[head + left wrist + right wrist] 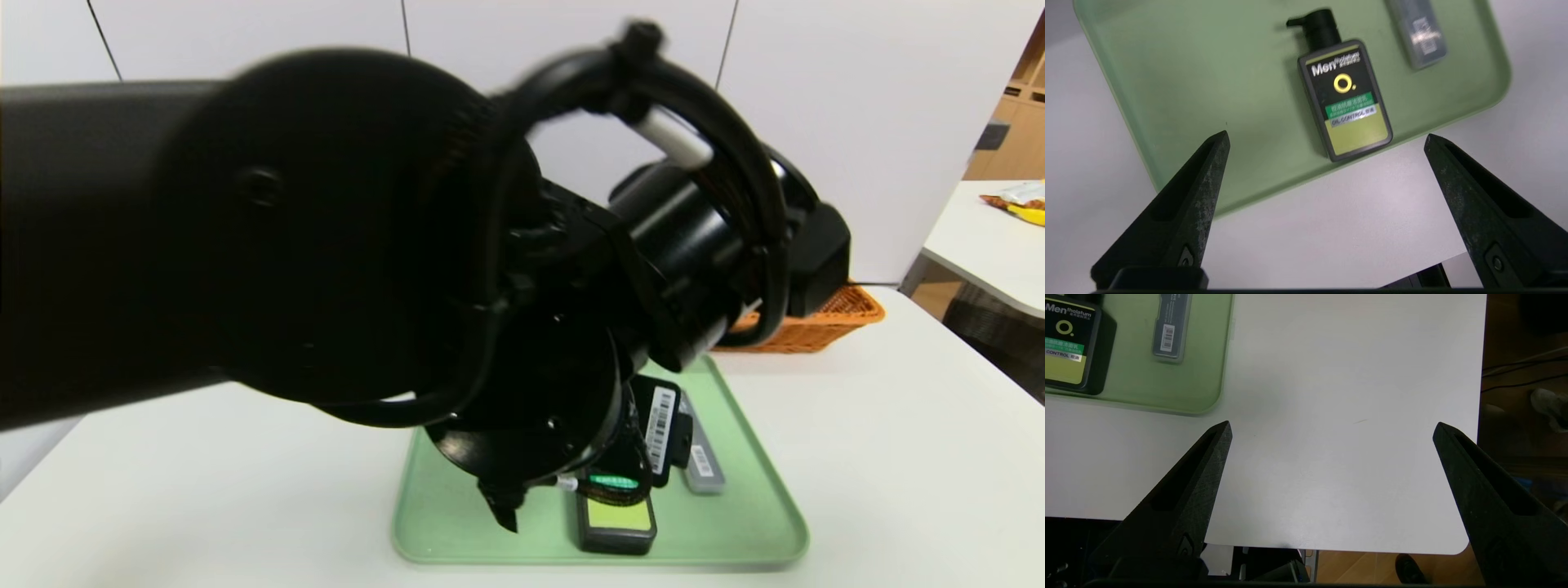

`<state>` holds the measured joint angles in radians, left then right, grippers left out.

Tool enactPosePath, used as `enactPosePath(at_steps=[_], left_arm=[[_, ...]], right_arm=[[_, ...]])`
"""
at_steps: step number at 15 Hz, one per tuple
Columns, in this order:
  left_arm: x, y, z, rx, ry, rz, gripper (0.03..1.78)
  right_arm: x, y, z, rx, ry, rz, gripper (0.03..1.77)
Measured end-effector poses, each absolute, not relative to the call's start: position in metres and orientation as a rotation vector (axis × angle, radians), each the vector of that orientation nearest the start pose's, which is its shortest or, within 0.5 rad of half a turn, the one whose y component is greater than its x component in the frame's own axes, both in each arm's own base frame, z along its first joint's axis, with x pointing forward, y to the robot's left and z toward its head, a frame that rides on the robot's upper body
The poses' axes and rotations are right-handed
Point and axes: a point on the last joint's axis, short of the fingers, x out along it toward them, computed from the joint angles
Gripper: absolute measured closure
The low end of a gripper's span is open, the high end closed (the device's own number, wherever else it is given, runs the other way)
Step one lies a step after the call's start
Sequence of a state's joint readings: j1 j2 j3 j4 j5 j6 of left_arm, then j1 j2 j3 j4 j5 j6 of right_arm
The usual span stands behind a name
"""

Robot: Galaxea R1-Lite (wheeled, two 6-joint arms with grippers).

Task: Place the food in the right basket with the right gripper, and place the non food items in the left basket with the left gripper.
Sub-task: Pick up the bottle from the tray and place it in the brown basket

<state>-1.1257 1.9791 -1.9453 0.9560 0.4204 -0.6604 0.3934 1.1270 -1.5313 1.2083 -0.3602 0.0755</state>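
Observation:
A black pump bottle [1345,96] with a yellow-green label lies on the green tray [1167,81], beside a flat grey packet [1419,36]. My left gripper [1327,136] hangs open and empty above the tray's near edge, short of the bottle. In the head view the left arm [326,229] blocks most of the scene, with the bottle [616,523] and the packet [704,469] showing under it. My right gripper [1333,424] is open and empty over bare table near the front right corner. The right basket [824,322] is orange wicker, behind the tray. The left basket and any food are hidden.
The white table [1331,375] ends just under the right gripper, with wooden floor [1372,567] beyond its edge. A second white table [988,245] at the far right carries snack packets [1016,202].

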Motion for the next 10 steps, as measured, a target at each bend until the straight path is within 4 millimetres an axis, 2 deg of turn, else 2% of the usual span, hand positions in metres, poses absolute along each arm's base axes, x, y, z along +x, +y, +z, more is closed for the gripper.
enactPosePath(at_steps=[2,5,10], left_arm=[[0.161,-0.328,0.242,0.076,0.922,-0.319,0.12],[0.164,-0.347,0.225,0.027,0.929,-0.305,0.12],[0.163,-0.357,0.217,-0.031,0.931,-0.287,0.12]], right_arm=[[0.069,0.020,0.335,-0.221,0.751,-0.005,0.10],[0.066,0.017,0.330,-0.218,0.765,-0.017,0.10],[0.058,0.014,0.321,-0.218,0.784,-0.024,0.10]])
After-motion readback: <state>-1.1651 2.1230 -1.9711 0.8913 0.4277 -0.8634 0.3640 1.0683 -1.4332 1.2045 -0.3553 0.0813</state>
